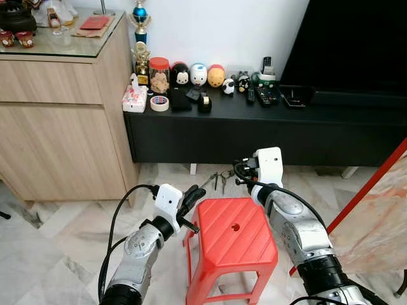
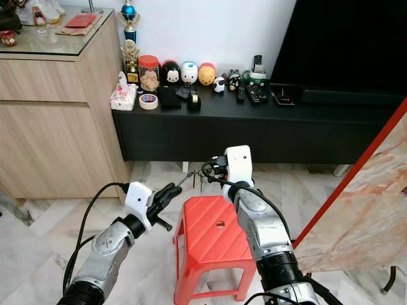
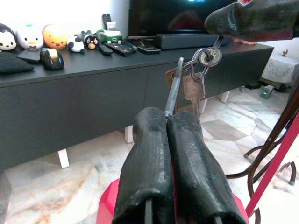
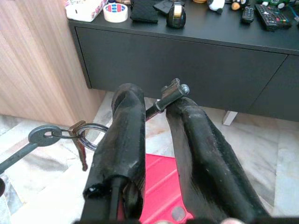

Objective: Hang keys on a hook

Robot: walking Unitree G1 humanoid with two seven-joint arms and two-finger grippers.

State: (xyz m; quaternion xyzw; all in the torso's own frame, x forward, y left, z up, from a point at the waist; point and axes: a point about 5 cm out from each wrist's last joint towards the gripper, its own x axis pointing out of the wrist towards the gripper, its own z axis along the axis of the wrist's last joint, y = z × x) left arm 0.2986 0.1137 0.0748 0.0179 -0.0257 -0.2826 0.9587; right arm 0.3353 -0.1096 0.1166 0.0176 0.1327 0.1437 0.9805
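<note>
Keys (image 3: 194,77) hanging in the air above the far edge of the red stool (image 1: 233,238), between the two grippers. Left gripper (image 3: 167,116) raised beside the stool's left edge, fingers pressed together and pinching the tip of one long key, with the ring and the other keys dangling just past the fingertips. Right gripper (image 4: 149,100) reaching in over the stool's far right corner, its two fingers slightly spread; key ring (image 4: 88,133) just beside one of those fingers (image 4: 124,121), a round-headed key sticking out to the side. A small metal-tipped part pokes up between the right fingertips, hard to identify. In the head views the keys (image 1: 219,180) look tiny and thin against the marble floor (image 1: 57,241), individual blades barely separable. Behind, a low black table (image 1: 267,121) along the wall carries small figurines (image 1: 198,75), a roll of tape (image 1: 159,103) and remote controls (image 1: 266,95); a wooden cabinet (image 1: 57,121) stands at its left end. Both forearms cut off by the bottom of the head views.
</note>
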